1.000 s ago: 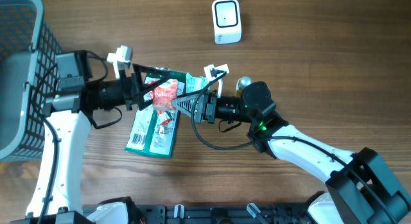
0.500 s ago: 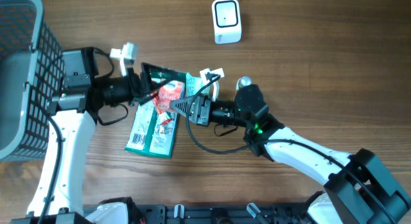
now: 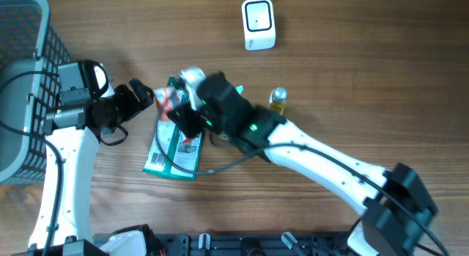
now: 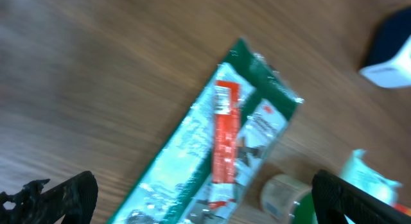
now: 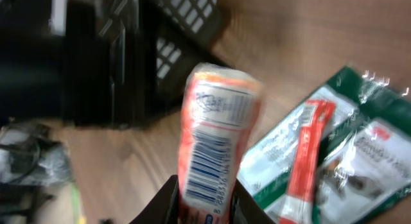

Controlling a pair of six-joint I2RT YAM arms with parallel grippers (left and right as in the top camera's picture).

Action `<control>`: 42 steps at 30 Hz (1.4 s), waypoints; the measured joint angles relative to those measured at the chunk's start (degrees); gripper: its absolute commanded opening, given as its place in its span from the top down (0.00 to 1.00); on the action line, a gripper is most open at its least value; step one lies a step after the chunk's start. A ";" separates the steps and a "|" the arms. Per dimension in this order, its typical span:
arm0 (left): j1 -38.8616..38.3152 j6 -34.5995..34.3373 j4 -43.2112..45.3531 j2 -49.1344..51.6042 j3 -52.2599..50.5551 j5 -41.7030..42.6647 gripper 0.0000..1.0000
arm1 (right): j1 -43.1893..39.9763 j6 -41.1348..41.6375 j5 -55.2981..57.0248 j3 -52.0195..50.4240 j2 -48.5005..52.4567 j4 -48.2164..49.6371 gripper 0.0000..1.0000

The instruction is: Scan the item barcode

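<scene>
- While my R gripper [image 5: 204, 201] is clamping the red packet [image 5: 215, 140] from below, its barcode is facing my wrist cam.
- I'm holding it over the green pouch [image 3: 172, 150], well apart from the scanner [image 3: 258, 23].
- My L gripper [image 3: 139, 96] is gaping wide w/ nothing in it, nearby.

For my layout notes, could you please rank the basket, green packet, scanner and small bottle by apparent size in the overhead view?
1. basket, partly cropped
2. green packet
3. scanner
4. small bottle
</scene>
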 measured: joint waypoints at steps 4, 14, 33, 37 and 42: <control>0.00 -0.02 -0.13 0.00 0.00 -6.93 0.00 | 0.39 -3.72 1.49 4.22 8.13 -2.10 0.38; 0.00 -0.02 0.17 1.92 0.00 -11.21 0.00 | 0.63 -9.51 2.05 8.90 12.59 -15.45 0.16; 0.00 0.00 2.08 2.21 0.00 -11.61 0.00 | -30.99 -11.19 5.49 36.94 7.50 -70.84 0.15; 0.00 -0.02 2.10 2.21 0.00 -11.61 0.00 | -31.56 -7.56 5.46 35.76 7.48 -72.48 0.15; 0.00 -0.02 2.08 2.23 0.00 -11.61 0.00 | -31.56 -5.53 5.46 28.61 7.48 -69.92 0.17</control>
